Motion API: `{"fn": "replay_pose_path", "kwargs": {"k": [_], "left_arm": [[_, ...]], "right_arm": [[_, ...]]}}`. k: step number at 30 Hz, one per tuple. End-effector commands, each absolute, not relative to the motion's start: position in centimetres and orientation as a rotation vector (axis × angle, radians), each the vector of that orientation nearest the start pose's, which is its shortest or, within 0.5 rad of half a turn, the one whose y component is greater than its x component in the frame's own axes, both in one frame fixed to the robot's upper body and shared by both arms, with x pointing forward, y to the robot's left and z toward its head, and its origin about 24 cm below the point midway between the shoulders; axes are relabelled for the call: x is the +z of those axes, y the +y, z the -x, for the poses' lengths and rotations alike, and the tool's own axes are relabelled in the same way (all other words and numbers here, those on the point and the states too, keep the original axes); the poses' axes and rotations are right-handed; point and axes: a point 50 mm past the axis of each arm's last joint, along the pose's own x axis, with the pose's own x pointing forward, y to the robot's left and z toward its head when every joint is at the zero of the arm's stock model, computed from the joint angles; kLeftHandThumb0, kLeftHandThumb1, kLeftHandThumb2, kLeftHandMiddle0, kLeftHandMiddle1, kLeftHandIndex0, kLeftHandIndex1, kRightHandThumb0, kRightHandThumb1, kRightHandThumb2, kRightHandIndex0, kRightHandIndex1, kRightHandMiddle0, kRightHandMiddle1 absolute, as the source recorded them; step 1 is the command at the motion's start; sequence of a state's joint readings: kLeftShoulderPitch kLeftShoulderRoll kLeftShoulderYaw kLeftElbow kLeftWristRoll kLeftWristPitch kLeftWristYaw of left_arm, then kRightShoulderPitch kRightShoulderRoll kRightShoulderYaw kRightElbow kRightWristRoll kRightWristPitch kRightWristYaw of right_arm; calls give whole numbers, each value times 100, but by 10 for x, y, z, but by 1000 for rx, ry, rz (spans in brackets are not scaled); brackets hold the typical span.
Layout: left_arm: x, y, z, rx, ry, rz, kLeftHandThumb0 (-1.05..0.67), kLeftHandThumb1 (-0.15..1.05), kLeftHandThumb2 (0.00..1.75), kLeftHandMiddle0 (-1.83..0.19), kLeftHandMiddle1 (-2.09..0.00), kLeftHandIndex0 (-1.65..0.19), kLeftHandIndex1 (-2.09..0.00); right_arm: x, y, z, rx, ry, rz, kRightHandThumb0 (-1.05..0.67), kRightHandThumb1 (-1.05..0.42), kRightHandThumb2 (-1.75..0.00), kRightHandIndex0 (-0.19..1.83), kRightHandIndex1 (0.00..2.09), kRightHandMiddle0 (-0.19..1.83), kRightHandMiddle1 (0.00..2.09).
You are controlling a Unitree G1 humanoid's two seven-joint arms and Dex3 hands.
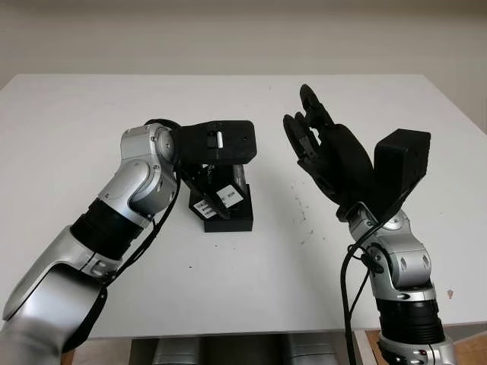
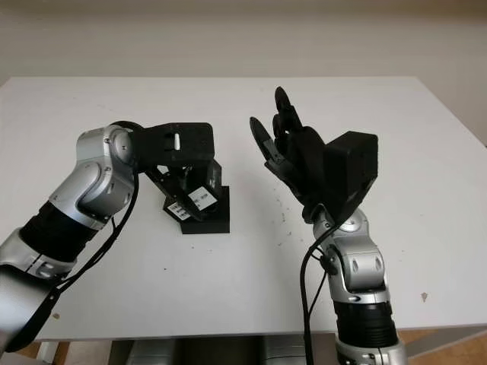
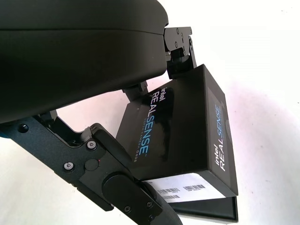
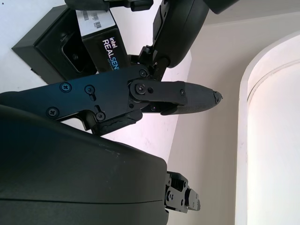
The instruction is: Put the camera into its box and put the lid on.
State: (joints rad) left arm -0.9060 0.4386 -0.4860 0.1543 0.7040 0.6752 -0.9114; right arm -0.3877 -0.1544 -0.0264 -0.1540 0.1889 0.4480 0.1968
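Both arms are silver with black ribbed sections and thin black cables; each black robot hand, left [image 1: 217,171] and right [image 1: 316,137], shows small screws.

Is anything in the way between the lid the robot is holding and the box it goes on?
Nothing visible is. The left hand holds the lid tilted just above the open box, and no other thing lies between them. The right hand is open, raised off to the side, clear of the box.
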Motion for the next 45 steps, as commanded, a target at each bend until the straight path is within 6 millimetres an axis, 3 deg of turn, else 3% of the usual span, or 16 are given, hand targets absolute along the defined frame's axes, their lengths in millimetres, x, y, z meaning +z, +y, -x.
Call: {"fn": "replay_pose_path", "kwargs": {"k": [1,9,16,23,30,38,45], "left_arm": [[200,110,-359,-532,312,-1259,-29,105,15,-69,-209,0,-201],[198,109,-360,-538,330,-1288,-29,105,14,-70,-209,-6,-196],[197,107,-357,-570,333,-1290,-29,105,15,-70,-209,0,-189],[198,108,-356,-576,351,-1304,-31,105,16,-71,-209,-9,-200],[197,111,-354,-577,367,-1319,-32,105,17,-59,-209,-11,-187],[190,112,-355,-571,355,-1308,-31,105,15,-69,-209,-19,-185],[187,112,-355,-569,365,-1269,-30,105,15,-62,-209,-15,-182]], "right_arm": [[146,-138,-309,312,-102,-12,-68,-105,-40,-19,0,-19,4],[146,-137,-308,297,-99,-6,-69,-105,-40,-19,0,-18,5],[145,-138,-308,297,-100,-25,-68,-105,-39,-19,0,-19,5],[145,-139,-307,293,-97,-22,-69,-105,-40,-19,0,-19,4],[144,-139,-309,301,-93,-28,-68,-105,-39,-19,0,-19,4],[143,-140,-308,294,-87,-23,-68,-105,-39,-19,0,-19,5],[144,-141,-307,297,-87,-18,-68,-105,-40,-19,0,-19,3]]}}
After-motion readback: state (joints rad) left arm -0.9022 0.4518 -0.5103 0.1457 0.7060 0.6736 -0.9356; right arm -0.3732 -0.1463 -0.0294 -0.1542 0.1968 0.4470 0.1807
